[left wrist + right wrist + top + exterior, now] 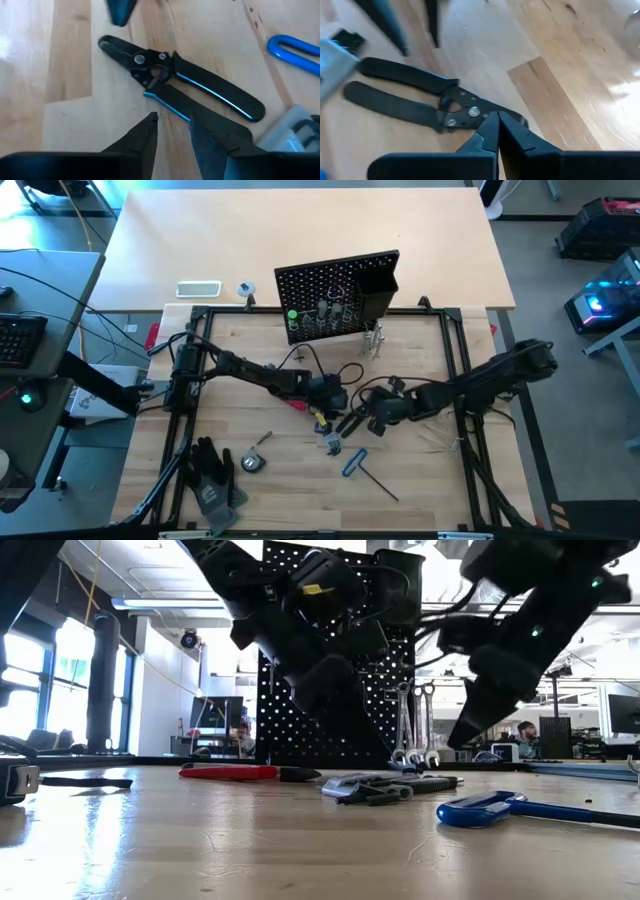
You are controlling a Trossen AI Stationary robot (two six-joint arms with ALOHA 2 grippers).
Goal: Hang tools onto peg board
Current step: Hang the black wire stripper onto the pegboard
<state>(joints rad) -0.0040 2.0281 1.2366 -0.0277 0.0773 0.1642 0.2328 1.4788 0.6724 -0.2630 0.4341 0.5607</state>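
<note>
Pliers [180, 85] flat between both pincers.

tabletop [420, 360]: light wood planks with a black frame round the edge, pretty cluttered tbh
back edge: black peg board [335, 295] stands upright on its little legs
front left corner: black work gloves [212, 475], with a small round tape measure [251, 463] just beside them
middle: black pliers [180, 82] lying flat, handles spread
front, right of middle: blue-handled hex key [358, 465]
left of the pliers: red-black flat tool [245, 772] lying flat
</note>
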